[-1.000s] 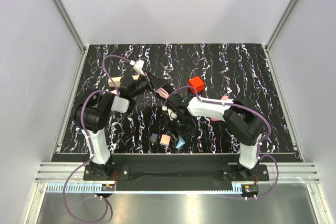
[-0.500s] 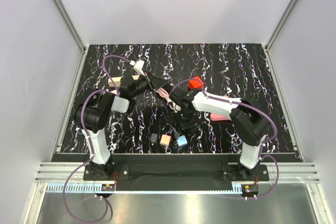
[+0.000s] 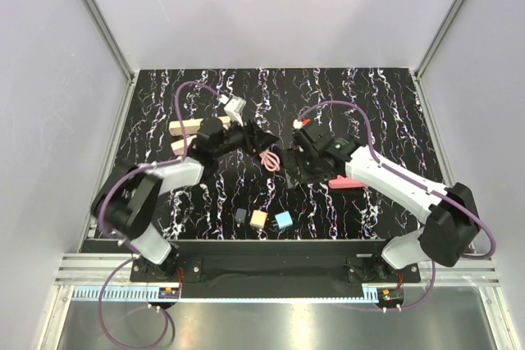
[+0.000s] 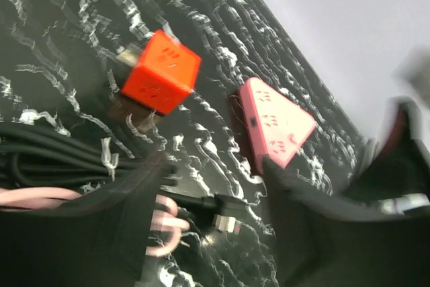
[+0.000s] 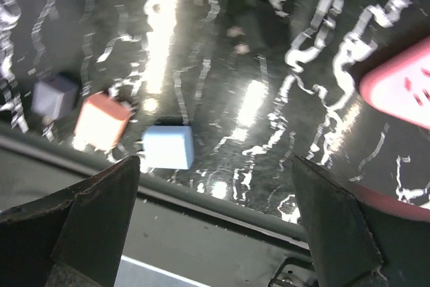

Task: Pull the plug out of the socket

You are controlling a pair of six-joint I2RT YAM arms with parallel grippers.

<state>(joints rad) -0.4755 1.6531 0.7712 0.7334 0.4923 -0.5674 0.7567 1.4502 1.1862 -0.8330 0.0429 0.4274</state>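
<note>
This is a robotics lab test cell. Plain pale walls [image 3: 271, 6] close in the work area on three sides, joined by aluminium profiles [image 3: 98, 26], and a slotted aluminium rail [image 3: 90, 268] runs along the near edge. Two robot arms, left [image 3: 148, 194] and right [image 3: 394, 182], are bolted to a black base plate [image 3: 271, 266]. Purple cables [image 3: 332, 103] loop from them above a black marbled table top [image 3: 377, 96] that carries small coloured blocks [image 3: 284, 220]
</note>
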